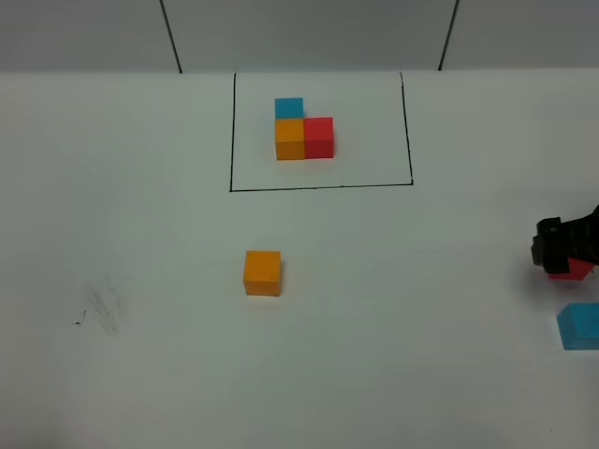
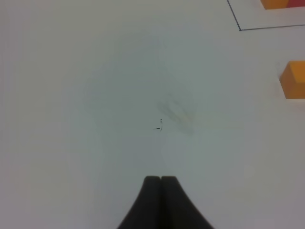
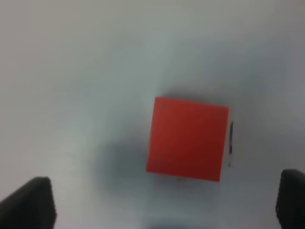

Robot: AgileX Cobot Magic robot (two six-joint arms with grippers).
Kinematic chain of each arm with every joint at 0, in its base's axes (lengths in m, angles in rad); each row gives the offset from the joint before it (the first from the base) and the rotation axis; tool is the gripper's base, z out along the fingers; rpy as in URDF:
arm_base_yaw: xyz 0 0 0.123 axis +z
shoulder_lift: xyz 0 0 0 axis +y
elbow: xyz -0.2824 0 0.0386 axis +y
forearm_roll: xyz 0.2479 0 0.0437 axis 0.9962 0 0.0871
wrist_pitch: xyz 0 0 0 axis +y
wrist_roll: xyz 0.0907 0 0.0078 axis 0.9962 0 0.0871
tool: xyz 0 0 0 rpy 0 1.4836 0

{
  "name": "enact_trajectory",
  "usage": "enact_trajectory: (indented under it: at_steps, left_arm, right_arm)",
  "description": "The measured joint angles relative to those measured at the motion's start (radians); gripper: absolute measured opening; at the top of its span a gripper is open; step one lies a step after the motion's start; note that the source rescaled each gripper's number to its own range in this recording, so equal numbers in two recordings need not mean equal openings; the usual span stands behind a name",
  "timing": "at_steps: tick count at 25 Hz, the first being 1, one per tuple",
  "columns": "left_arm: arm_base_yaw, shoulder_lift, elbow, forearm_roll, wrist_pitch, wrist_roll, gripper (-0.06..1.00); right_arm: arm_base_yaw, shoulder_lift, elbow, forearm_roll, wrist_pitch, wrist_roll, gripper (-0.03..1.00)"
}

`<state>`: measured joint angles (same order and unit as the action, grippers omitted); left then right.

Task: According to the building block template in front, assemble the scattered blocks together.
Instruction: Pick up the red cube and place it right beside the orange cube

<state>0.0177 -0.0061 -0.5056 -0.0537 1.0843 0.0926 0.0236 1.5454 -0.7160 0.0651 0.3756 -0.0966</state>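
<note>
Approach on red cube (image 3: 187, 139): right gripper (image 3: 159, 200) spread above it, far right.
Jaws straddle it, likely lining up a pick; blur hides height. Left gripper (image 2: 161, 179) pressed together, idle. Orange cube (image 1: 263, 272) centre, blue cube (image 1: 580, 325) near right, template (image 1: 305, 137) far centre.

A plain white surface (image 1: 140, 234) filled nearly the whole view, matte and evenly lit. Behind its far edge stood a pale grey wall (image 1: 309, 33), split by two dark slanting seams (image 1: 171, 36). A faint grey smudge (image 1: 101, 307) and a tiny black mark (image 1: 79, 324) marred the surface towards its left side.
</note>
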Motion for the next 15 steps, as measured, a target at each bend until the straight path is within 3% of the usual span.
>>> enact_trajectory:
  at_steps: [5, 15]
  left_arm:
    - [0.000, 0.000, 0.000, 0.000, 0.000, 0.000, 0.00]
    - [0.000, 0.000, 0.000, 0.000, 0.000, 0.000, 0.00]
  right_arm:
    - [0.000, 0.061, -0.007, -0.013, -0.053, 0.001, 0.92]
    - [0.000, 0.177, -0.048, -0.019, -0.060, 0.001, 0.89]
